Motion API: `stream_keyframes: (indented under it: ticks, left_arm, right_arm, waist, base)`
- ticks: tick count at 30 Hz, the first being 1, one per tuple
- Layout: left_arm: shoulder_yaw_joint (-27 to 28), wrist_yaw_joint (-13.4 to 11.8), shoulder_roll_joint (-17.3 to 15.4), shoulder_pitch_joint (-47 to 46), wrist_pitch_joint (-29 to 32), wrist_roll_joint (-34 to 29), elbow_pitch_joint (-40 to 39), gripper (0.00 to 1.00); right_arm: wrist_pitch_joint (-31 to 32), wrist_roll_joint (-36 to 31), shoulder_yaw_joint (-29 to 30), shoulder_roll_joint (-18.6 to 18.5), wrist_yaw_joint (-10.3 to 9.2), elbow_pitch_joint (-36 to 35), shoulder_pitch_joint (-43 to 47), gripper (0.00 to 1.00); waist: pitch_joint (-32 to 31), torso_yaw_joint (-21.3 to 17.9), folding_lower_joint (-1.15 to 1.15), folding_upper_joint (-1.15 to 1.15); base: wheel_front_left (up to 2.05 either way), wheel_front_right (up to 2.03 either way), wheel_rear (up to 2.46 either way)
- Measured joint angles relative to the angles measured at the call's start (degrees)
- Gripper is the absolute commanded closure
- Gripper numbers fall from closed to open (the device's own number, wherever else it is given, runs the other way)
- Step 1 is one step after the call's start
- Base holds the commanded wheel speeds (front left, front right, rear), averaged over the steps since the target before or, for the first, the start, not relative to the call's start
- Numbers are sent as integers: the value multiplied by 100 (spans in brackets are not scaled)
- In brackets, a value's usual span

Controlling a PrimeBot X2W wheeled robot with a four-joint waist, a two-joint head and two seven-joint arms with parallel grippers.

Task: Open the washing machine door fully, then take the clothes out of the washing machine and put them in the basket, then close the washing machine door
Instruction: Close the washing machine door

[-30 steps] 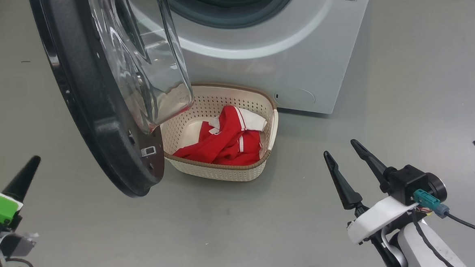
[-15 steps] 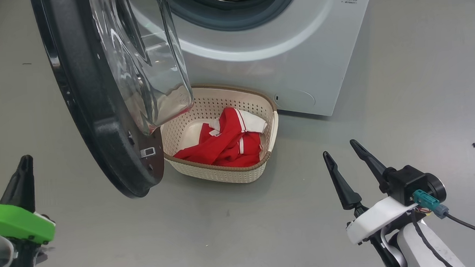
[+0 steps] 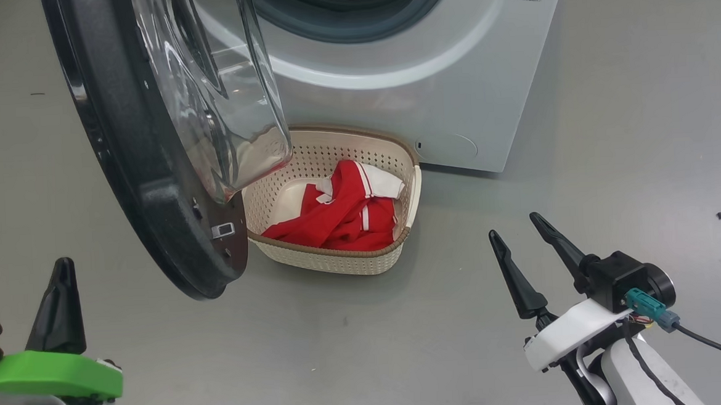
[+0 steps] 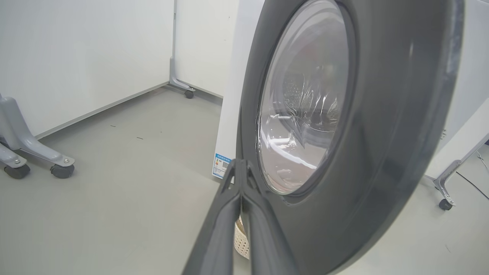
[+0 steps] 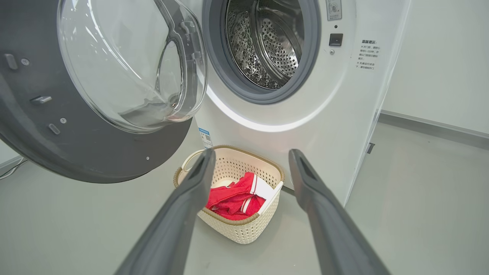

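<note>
L pincer [image 3: 63, 267] pressed together, near outer face of round black-rimmed glass door [image 3: 143, 177]; R pincer [image 3: 513, 225] spread, idle. Red white-trimmed jersey [image 3: 343, 219] lies in cream perforated basket [image 3: 330, 263]. Prob door-close step: L should push rim toward white front-load washer [image 3: 429, 94] till latched.

Smooth grey floor [image 3: 368, 350] meets plain white walls [image 4: 76, 49]; grey metal stand legs on castors [image 4: 26, 151] occupy the left wrist view's lower left.
</note>
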State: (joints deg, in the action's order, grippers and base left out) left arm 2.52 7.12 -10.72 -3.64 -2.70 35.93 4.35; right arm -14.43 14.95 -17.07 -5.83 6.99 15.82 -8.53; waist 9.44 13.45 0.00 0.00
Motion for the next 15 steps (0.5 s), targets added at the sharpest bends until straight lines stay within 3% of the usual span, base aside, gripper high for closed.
stream_keyframes:
  ticks: [1, 2, 3, 4, 15]
  left_arm:
    - [-76, 0, -4, 39, -149, -22, 87, 100]
    - [-92, 0, -4, 48, -219, -23, 115, 57]
    - [-104, 0, -11, 48, -313, -33, 146, 33]
    - [-118, 0, -26, 48, -399, -76, 177, 1]
    - [-287, 0, -185, 42, -957, -367, 497, 0]
  right_arm:
    - [0, 0, 2, 0, 0, -1, 0, 0]
    - [0, 0, 7, 0, 0, -2, 0, 0]
    - [0, 0, 10, -1, 0, -2, 0, 0]
    - [0, 0, 13, -1, 0, -2, 0, 0]
    - [0, 0, 22, -4, 0, -7, -1, 0]
  waist:
    - [10, -1, 0, 0]
    - [16, -1, 0, 0]
    - [21, 0, 0, 0]
    - [25, 0, 0, 0]
    - [47, 5, 0, 0]
  base:
    - [0, 0, 0]
    - [0, 0, 0]
    - [0, 0, 0]
    - [0, 0, 0]
    - [0, 0, 0]
